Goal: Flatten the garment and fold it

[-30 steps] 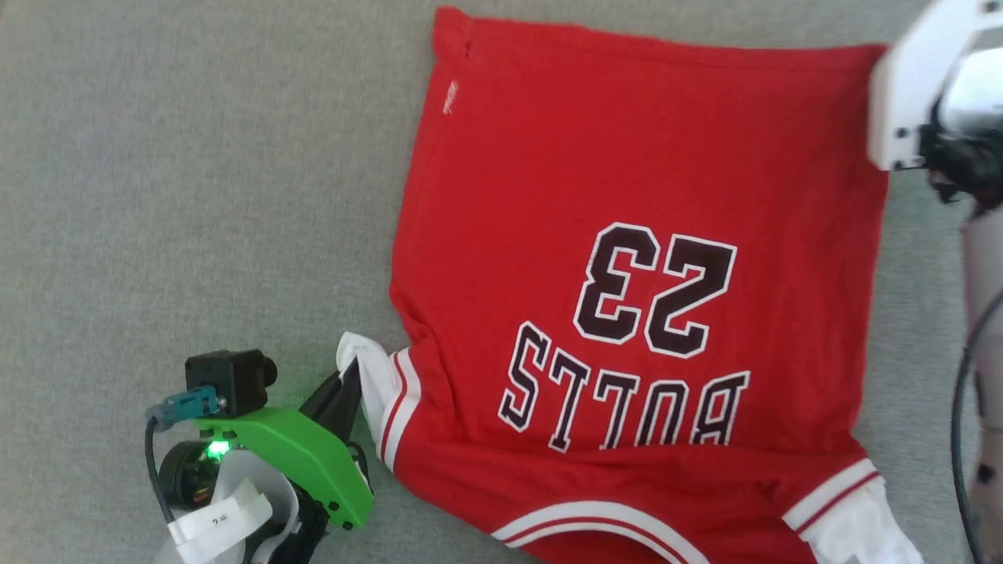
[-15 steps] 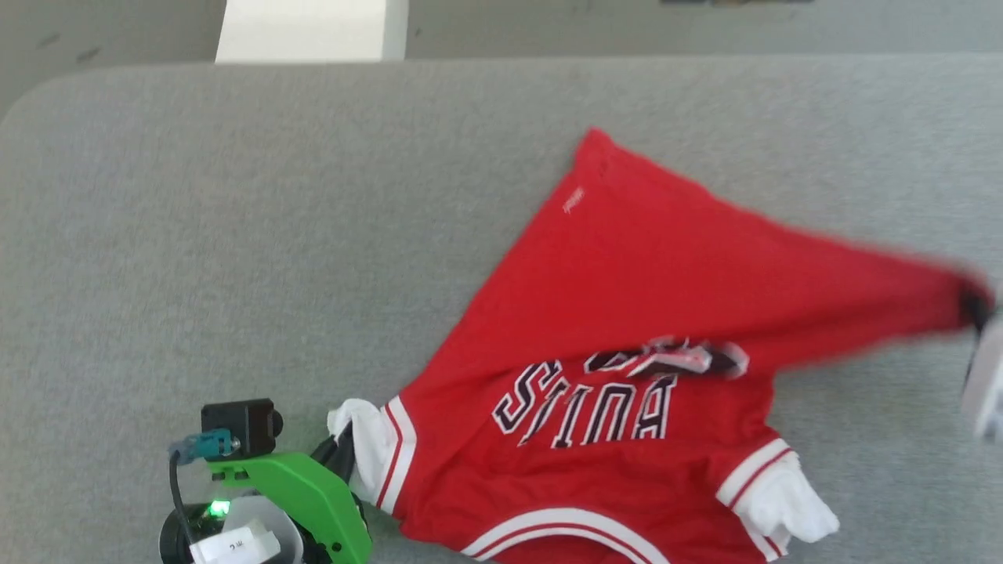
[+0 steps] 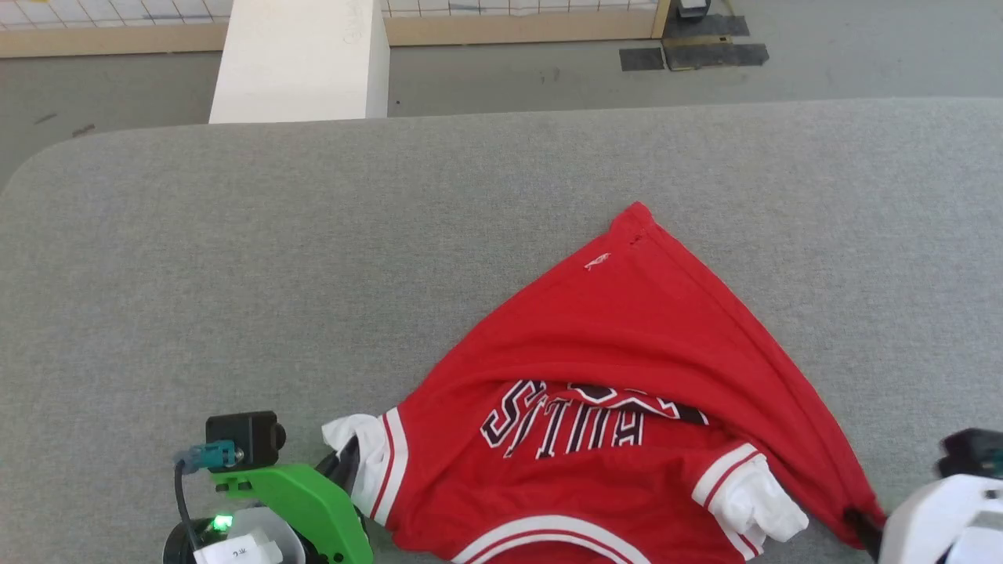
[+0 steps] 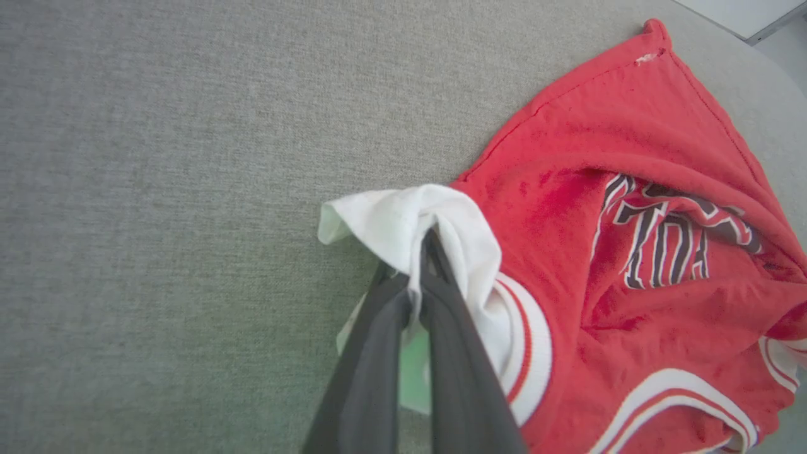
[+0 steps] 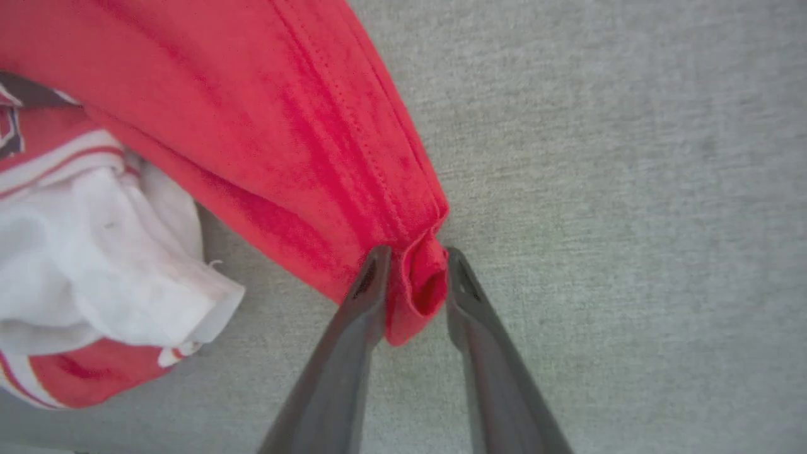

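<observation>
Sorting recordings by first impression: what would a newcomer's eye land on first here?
A red BULLS jersey lies bunched in a rough triangle on the grey table, lettering half buried in folds. The left gripper pinches its white sleeve; the right gripper straddles a hem corner, fingers parted.

The red fold of the garment (image 3: 627, 329) hides the number and the tops of the letters (image 3: 564, 427), its collar trim (image 3: 548, 533) is cut off at the head view's lower edge, the tips of the left gripper (image 4: 427, 239) are half wrapped in the white sleeve (image 4: 391, 217), and the white mark (image 3: 598, 262) at the corner towards the table (image 3: 235, 235)'s far edge is too small to read.
</observation>
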### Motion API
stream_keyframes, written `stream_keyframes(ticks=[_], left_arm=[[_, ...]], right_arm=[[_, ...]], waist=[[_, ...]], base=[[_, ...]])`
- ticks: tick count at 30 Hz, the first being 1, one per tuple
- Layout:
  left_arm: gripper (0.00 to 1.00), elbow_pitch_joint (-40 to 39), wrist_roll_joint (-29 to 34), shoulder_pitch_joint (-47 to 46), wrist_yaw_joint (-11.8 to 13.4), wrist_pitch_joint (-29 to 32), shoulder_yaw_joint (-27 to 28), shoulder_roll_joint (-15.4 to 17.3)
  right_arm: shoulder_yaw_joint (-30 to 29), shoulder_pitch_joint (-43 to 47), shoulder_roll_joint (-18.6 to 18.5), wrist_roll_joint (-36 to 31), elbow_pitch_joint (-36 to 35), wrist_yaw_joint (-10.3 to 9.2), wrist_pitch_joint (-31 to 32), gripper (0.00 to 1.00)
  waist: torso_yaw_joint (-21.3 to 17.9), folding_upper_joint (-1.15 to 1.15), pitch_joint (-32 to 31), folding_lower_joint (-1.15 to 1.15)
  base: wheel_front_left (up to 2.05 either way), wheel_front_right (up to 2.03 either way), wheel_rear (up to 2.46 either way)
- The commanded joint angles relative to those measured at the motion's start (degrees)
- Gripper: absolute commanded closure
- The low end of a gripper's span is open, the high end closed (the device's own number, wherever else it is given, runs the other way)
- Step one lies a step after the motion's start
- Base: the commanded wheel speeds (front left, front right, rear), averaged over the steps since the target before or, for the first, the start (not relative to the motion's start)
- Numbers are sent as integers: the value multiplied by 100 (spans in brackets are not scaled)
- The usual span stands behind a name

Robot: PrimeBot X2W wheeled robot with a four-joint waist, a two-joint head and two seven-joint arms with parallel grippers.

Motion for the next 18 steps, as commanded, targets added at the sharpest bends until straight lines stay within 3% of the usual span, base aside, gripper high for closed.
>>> stream_keyframes(ticks=[1,5,8,13,18], left_arm=[[100,31,-38,52,22,-16,5,8],[100,47,-45,58,23,-60,15,3],[100,57,-54,57,17,-75,9,-3],[100,38,-60,19,-14,-94,-15,-6],[100,40,-37,-156,-77,-104,-90,-52]], right_arm=[[-82,-62,18,27,-54,-9,-152,0],[-571,-437,-13,66,-588,-9,-897,0],[-570,-831,-81,88,-875,-9,-1195,0],[155,-1851,-307,68,-761,-9,-1077,0],[1109,-2998,-462,-377,23,-9,-754,0]], waist=[[19,0,-36,0],[61,0,-91,0],[91,0,-114,0],[181,0,43,0],[464,0,373,0]], base=[[0,0,0],[0,0,0],[0,0,0],[0,0,0],[0,0,0]])
